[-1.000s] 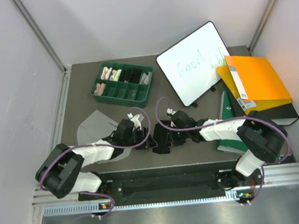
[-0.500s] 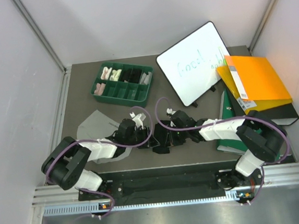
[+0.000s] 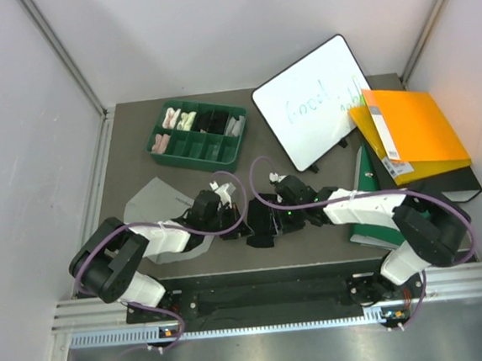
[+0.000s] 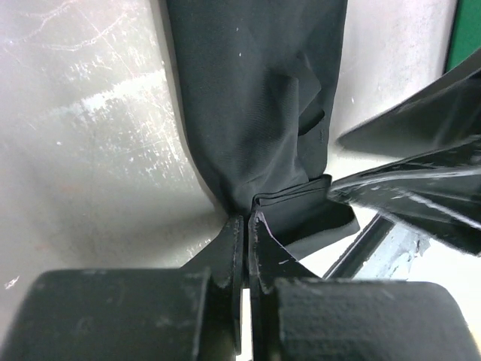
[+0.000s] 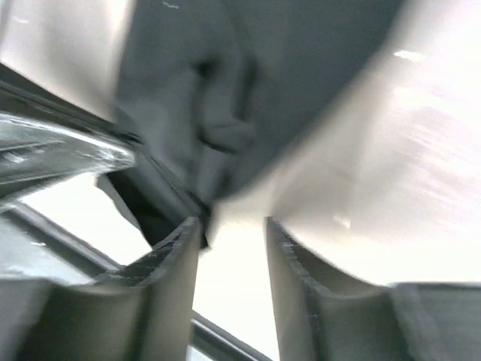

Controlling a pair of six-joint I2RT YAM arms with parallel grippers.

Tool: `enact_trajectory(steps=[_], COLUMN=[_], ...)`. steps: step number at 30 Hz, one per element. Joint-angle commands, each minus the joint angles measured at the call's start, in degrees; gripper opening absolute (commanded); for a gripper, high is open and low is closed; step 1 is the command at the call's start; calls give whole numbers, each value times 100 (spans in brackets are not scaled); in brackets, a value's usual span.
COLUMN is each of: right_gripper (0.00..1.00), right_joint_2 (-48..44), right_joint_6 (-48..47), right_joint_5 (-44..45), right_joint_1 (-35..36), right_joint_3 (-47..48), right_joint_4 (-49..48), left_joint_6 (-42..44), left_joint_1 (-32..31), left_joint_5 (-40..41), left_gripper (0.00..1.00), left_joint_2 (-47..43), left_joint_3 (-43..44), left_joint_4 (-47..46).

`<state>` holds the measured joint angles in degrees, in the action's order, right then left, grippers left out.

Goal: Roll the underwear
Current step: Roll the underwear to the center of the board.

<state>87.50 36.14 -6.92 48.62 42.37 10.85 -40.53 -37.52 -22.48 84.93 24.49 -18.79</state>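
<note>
- Well, your dark table [image 3: 130,165] carries everything. The whiteboard [image 3: 312,102] and the orange folder [image 3: 414,131] lie at its far right, well apart from the work.
- Your green tray [image 3: 193,158] sits toward the far left, with small cloth rolls [image 3: 176,118] in its back compartments.
- You have the grey underwear [image 3: 149,207] spread flat at the near left, partly under the left arm, with no fingers on it.
- You have the black underwear [image 3: 260,225] near the front edge at the middle, between the 2 grippers, bunched into a narrow band.
- Your left gripper [image 3: 230,219] sits at the black piece's left side. In its wrist view the 2 fingers [image 4: 225,256] are nearly closed, with only a narrow gap. The cloth narrows right down into their tips, so they are pinching its edge. A folded flap lies just beside the tips, on the right of that view.
- Your right gripper [image 3: 276,220] is at the piece's right side with its fingers [image 5: 176,256] parted, and only bright table shows in the gap. The black cloth lies just beyond the tips, nearest the finger on the left of that blurred view. You cannot tell whether it touches.
</note>
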Motion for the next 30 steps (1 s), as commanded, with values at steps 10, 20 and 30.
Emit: enact_trajectory(steps=[10,20,30], right_gripper=[58,49,44], right_joint_2=[-1842,-1834,-1447], right_joint_6=[-2681,-3886,-4168], right_joint_5=[2001,2028,1395], right_joint_1=[1456,2643,2819], right_joint_3=[-114,-853,-853], right_joint_4=[138,-1611,-1885], left_joint_6=[581,784,881], left_joint_1=[104,491,526], left_joint_5=[-388,-1127,-1144], left_gripper=[0,0,0], left_joint_2=[761,1158,1175], left_joint_3=[776,996,1084], left_joint_4=[2519,3030,3276])
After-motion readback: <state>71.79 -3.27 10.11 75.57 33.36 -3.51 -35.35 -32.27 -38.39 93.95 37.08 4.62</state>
